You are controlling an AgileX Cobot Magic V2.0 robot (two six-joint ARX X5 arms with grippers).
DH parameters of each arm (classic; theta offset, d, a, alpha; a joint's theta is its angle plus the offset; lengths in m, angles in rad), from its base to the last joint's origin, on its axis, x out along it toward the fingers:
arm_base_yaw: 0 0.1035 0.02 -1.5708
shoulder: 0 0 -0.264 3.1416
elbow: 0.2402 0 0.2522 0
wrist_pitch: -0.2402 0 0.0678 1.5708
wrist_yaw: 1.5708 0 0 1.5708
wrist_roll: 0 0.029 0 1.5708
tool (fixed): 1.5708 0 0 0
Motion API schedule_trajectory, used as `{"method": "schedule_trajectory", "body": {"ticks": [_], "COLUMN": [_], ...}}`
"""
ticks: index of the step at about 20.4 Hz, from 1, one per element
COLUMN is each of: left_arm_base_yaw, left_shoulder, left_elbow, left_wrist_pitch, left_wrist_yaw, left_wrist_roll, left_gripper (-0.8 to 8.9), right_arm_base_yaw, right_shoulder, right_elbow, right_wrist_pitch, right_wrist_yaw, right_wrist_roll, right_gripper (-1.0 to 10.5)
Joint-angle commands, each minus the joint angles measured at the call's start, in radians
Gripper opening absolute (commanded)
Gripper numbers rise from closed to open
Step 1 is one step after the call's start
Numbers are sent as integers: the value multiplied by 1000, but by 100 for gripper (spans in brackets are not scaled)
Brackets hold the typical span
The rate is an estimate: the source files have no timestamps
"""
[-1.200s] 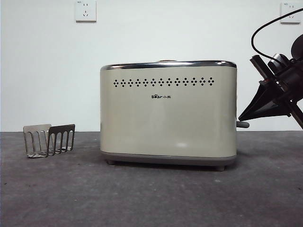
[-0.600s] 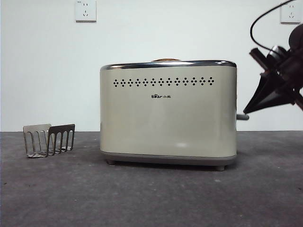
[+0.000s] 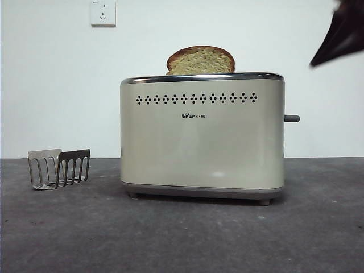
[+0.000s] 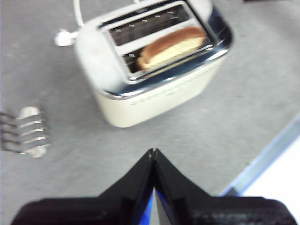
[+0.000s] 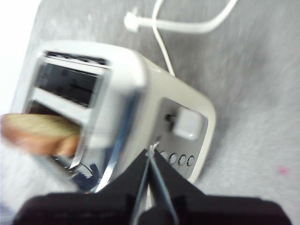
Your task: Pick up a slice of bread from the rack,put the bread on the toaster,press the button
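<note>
The slice of bread (image 3: 200, 60) stands upright in the cream toaster (image 3: 202, 136), its upper half showing above the chrome rim. From above, the bread (image 4: 171, 47) sits in the slot nearer the logo side. The button (image 3: 292, 118), a grey lever knob, sticks out of the toaster's right end, high on its side. My right gripper (image 5: 152, 149) is shut and empty, hanging above that end, clear of the knob (image 5: 187, 124); it is the black tip (image 3: 336, 41) at the top right. My left gripper (image 4: 153, 152) is shut and empty, high over the table in front of the toaster. The rack (image 3: 60, 168) stands empty at the left.
A white power cord and plug (image 5: 187, 26) lie on the table behind the toaster. A row of small round buttons (image 5: 176, 159) sits under the lever. A white wall socket (image 3: 103, 12) is on the back wall. The table's front edge (image 4: 262, 159) shows beside the left gripper.
The lever knob has risen from low on the toaster's end to high. The bread has come up out of the slot. The right gripper has lifted away to the top right corner.
</note>
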Motion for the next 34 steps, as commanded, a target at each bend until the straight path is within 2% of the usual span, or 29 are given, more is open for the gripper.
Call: {"method": "schedule_trajectory", "body": {"ticks": [1,3,6,10,13,14,15,16,18,20,22,23,25,27,29,34], "left_arm_base_yaw": [-2,-1,1,1,20,58,94,126,191,289,397,442,518,567,585,591], "left_shoulder": [-3,-3,-2,-2,5,2,-10,-46,-200,-408,-624,-732,-957,-1141,-1225,-1265], "left_elbow": [-4,-4,-4,-4,-4,-5,-14,-67,-333,-716,-1096,-1265,-1547,-1715,-1772,-1771], "left_wrist_pitch": [2,2,2,2,5,6,8,42,290,700,1075,1194,1334,1358,1324,1160], "left_wrist_yaw": [39,29,29,29,23,19,-4,-4,29,65,63,62,32,26,18,-68], "left_wrist_roll": [-20,-17,-17,-17,-17,5,122,193,229,226,176,148,79,12,-11,25], "left_gripper": [-4,-4,-4,-4,-4,-4,-4,-4,-4,-4,-4,-4,-4,-4,-4,-4], "right_arm_base_yaw": [2,2,1,0,0,0,0,0,0,0,0,0,0,0,0,0], "right_shoulder": [-126,-234,-336,-350,-338,-335,-329,-323,-318,-301,-270,-253,-215,-171,-138,-58], "right_elbow": [25,85,214,405,500,520,535,544,549,549,549,549,547,547,547,547], "right_wrist_pitch": [-63,-144,-222,-306,-343,-353,-365,-380,-421,-483,-561,-605,-661,-661,-661,-657], "right_wrist_yaw": [83,159,191,241,246,246,246,246,246,246,246,251,280,317,345,430], "right_wrist_roll": [-18,-21,-21,-21,-21,-21,-21,-21,-21,-21,-21,-21,-21,-21,-21,-21], "right_gripper": [-3,-1,0,0,0,0,0,0,0,0,0,0,0,0,0,0]}}
